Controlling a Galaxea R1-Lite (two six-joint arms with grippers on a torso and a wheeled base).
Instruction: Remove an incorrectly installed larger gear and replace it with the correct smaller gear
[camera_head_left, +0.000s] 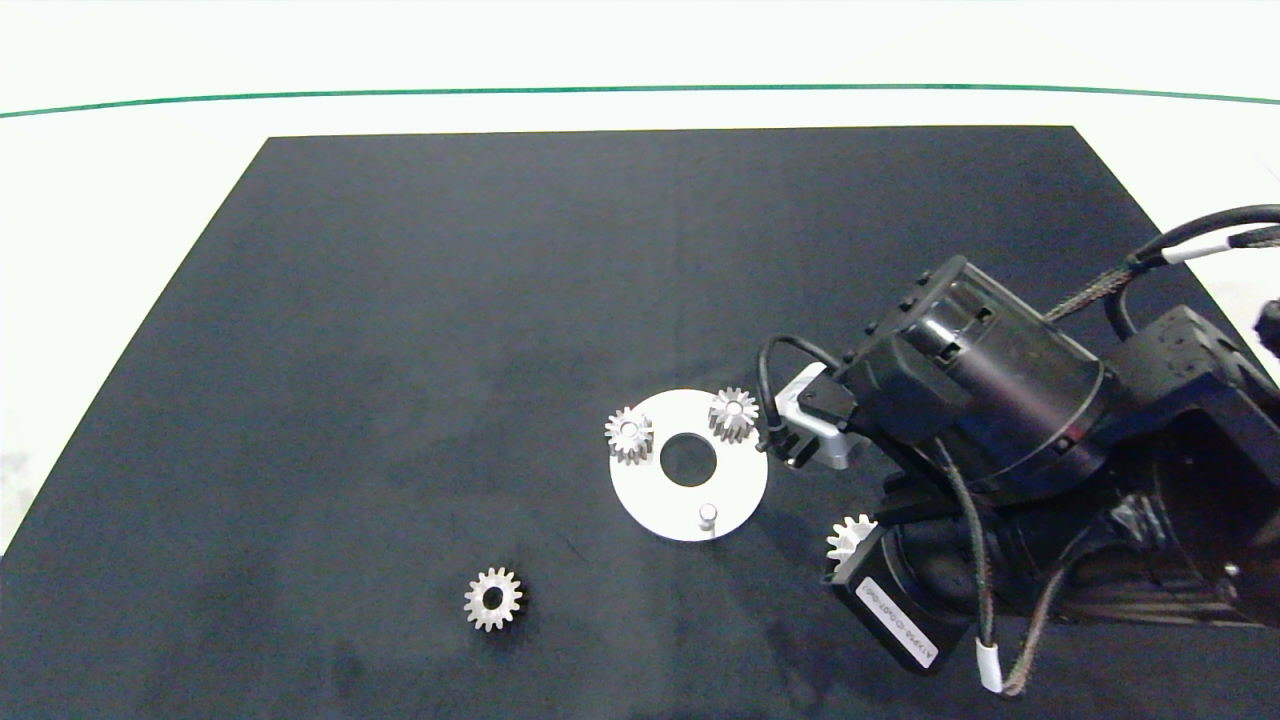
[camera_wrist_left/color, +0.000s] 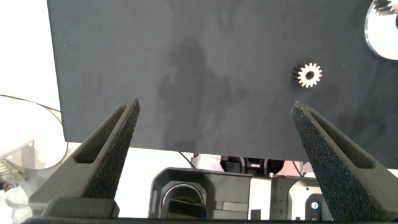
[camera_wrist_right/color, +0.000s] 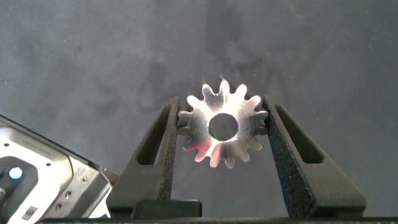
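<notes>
The larger gear (camera_wrist_right/color: 222, 127) is sitting between the two fingers of the right gripper (camera_wrist_right/color: 222, 134), which is clamped on its toothed rim from both sides, its bright face and centre hole turned toward the wrist camera. From above, only a few of its teeth (camera_head_left: 850, 536) are peeking out beside the arm's dark housing, just off the lower right edge of the white disc (camera_head_left: 650, 495). It is being held clear of the dark mat.

The smaller gear (camera_head_left: 493, 598) is lying flat on the mat, on its own, well apart from the disc toward the front left; the left wrist camera is also catching it (camera_wrist_left/color: 308, 75).

The disc is lying flat on the mat with a round hole in its middle. Two small gears are sitting on it, one at its left edge (camera_head_left: 629, 434) and one near its upper right (camera_head_left: 733, 412), and a bare peg (camera_head_left: 708, 514) is standing upright near its front edge.

The left gripper (camera_wrist_left/color: 214, 112) is hanging with its fingers wide apart, gripping nothing, above the mat's edge and the white bench (camera_head_left: 120, 200).
</notes>
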